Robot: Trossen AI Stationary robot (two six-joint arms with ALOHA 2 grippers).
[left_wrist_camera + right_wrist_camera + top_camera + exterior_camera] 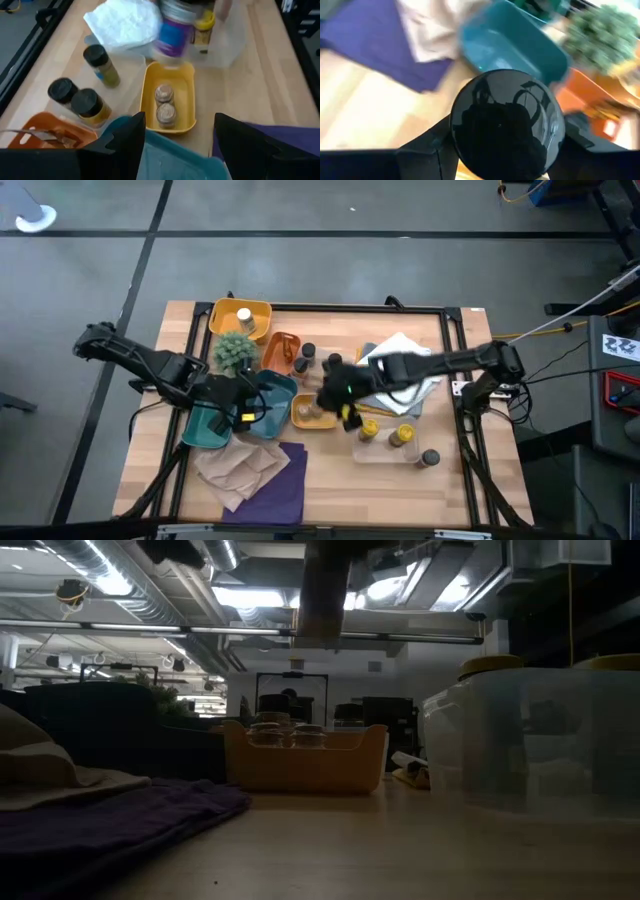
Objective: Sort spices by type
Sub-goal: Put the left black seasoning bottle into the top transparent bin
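My right gripper is shut on a spice jar with a black lid and a purple label, held in the air over a small yellow tray. Two pale-lidded jars stand in that tray. Three dark-lidded jars stand in a clear bin beside an orange tray. My left gripper is open with nothing between its fingers, above a teal tray. My right gripper holds the jar between its two fingers, one on each side just below the black lid, which faces back toward the wrist. The fingers slant down from the table's right. The jar hangs a little tilted, lifted clear above the yellow tray.
A clear bin with yellow-lidded jars stands at the near right, white cloth behind it. A spiky green plant and a yellow tray are at the far left. Tan and purple cloths lie near the front edge.
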